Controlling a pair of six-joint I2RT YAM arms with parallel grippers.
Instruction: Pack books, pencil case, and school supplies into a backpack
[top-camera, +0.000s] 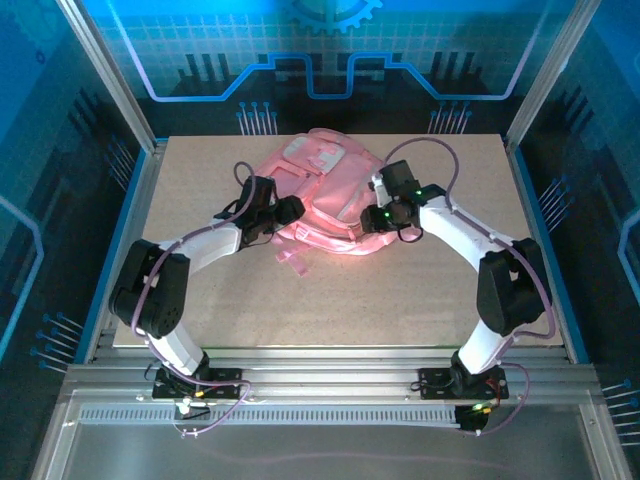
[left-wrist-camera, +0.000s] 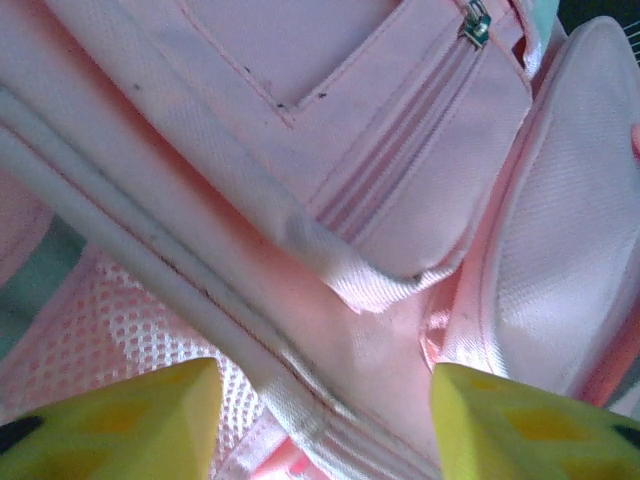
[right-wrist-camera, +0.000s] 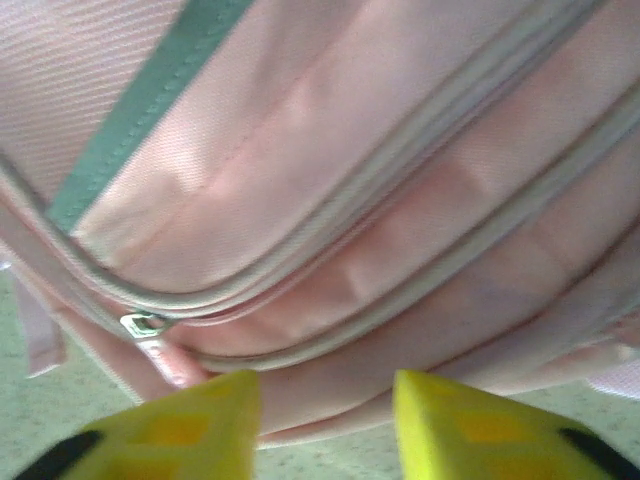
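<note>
Backpack (top-camera: 325, 195), pink, lies on the table (top-camera: 400, 300) toward the far side. Left gripper (left-wrist-camera: 320, 400) and right gripper (right-wrist-camera: 325, 400) are at its two sides, each with jaws apart, holding nothing.

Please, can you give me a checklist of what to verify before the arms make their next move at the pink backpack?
1. Is the left gripper open, with nothing held: ok.
2. Is the right gripper open, with nothing held: ok.
3. Does the backpack lie fully on the table, away from its edges: not ok.
4. Are the books and pencil case inside the backpack: cannot tell.
5. Has the zipper pull near the right gripper run to the zip's end: cannot tell.
</note>
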